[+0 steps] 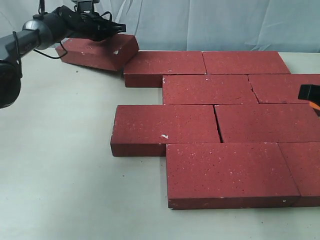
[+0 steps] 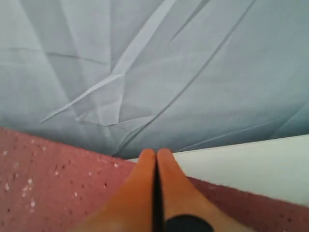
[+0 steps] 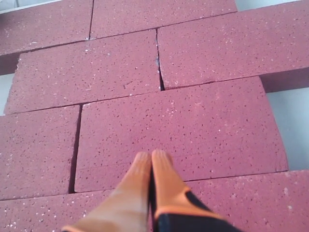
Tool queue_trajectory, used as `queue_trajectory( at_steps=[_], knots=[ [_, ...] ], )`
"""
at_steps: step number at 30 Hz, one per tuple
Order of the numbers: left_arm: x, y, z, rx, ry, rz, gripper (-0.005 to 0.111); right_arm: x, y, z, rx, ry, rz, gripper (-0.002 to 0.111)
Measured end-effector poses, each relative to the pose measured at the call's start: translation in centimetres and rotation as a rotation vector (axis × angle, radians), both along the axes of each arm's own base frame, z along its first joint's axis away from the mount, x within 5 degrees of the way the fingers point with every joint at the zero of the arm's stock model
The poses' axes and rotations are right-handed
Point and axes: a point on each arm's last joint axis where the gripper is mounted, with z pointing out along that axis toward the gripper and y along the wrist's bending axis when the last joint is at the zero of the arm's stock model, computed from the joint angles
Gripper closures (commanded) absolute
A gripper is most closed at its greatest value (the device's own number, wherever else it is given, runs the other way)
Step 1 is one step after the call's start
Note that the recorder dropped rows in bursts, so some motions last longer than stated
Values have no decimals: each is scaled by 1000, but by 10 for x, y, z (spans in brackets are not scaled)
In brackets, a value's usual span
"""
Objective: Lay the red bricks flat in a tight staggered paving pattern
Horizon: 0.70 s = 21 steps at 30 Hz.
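Several dark red speckled bricks point(image 1: 214, 122) lie flat in staggered rows on the pale table point(image 1: 60, 165). One more brick point(image 1: 97, 50) sits askew at the far left, its near end against the back row's left brick point(image 1: 165, 65). My left gripper point(image 1: 112, 28) is over that askew brick; its orange fingers point(image 2: 145, 179) are pressed together, shut on nothing, with the brick surface point(image 2: 43, 183) just below. My right gripper point(image 3: 152, 155) is shut and empty, hovering over a paved brick point(image 3: 193, 130). In the exterior view only its edge point(image 1: 310, 94) shows at the right.
A wrinkled grey-blue cloth backdrop point(image 1: 200, 22) hangs behind the table. Bare tabletop lies to the left and front of the paving. Narrow gaps point(image 3: 159, 72) run between some bricks.
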Motion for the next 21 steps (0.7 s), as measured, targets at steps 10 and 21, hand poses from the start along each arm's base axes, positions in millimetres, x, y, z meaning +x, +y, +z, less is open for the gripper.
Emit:
queue_trajectory(
  at_steps=[10, 21],
  knots=[
    [-15, 48, 17, 185, 218, -103, 107, 1, 0, 1, -1, -14, -4, 109],
    [-41, 86, 21, 276, 513, -173, 107, 1, 0, 1, 2, -15, -6, 109]
  ],
)
